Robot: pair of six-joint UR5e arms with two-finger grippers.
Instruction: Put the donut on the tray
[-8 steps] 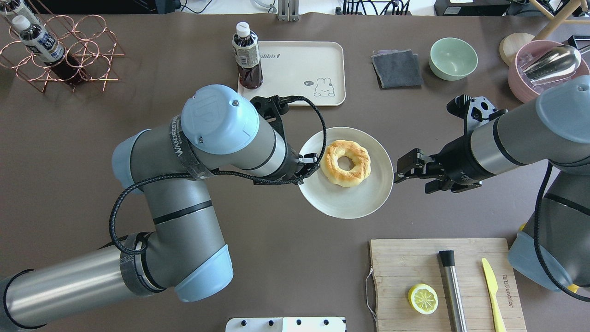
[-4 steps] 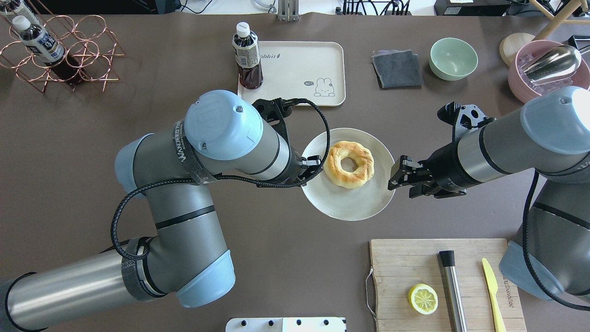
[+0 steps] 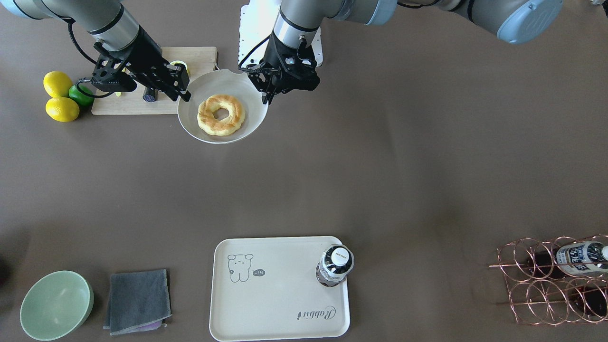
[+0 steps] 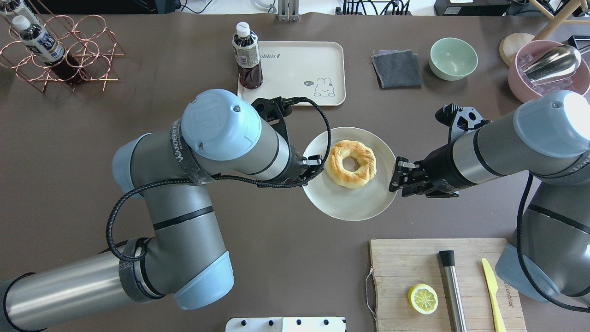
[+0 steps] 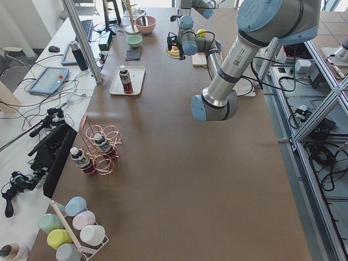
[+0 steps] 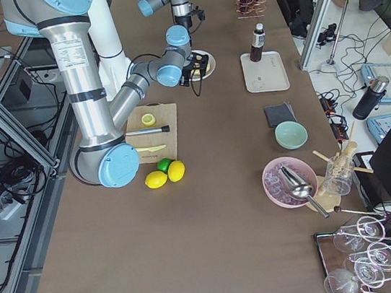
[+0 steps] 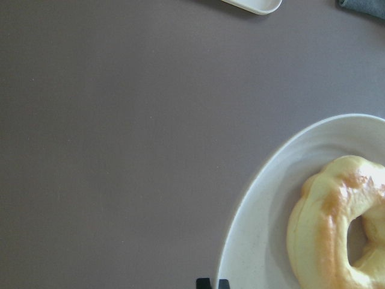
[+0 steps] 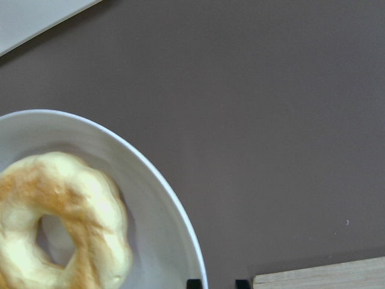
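Widest first: the desk (image 4: 295, 276), brown and crowded, though only its middle concerns the job. At the edge far from the robot lies the tray (image 4: 295, 69), flat and cream, with a dark drink bottle (image 4: 246, 55) standing on its near-left corner in the overhead view. The rest of its surface is bare, with room enough for the pastry, and nothing of the task sits there yet. Nearer the robot, well apart from the tray and between the two arms, is a white round plate (image 4: 350, 203). The donut (image 4: 350, 180) lies flat on that plate, a little toward the far side, touched by neither arm. The left hand (image 4: 315, 167) is at the plate's left rim. Its wrist view shows the fingertips (image 7: 203, 283) drawn almost together just where the rim leaves the picture, so I read it as clenched on the plate's edge, though the contact itself is cut off. The right hand (image 4: 395, 177) is at the opposite rim, closing: its fingertips (image 8: 194, 283) stand apart, the rim just beside one, bare desk in the gap. Judgement: the task is under way, the plate already held up off the desk. The donut is not grasped and not off the plate. Whether it goes alone or plate and all, I cannot tell. Left to do: carry it across and set it on the tray, clear of the bottle.
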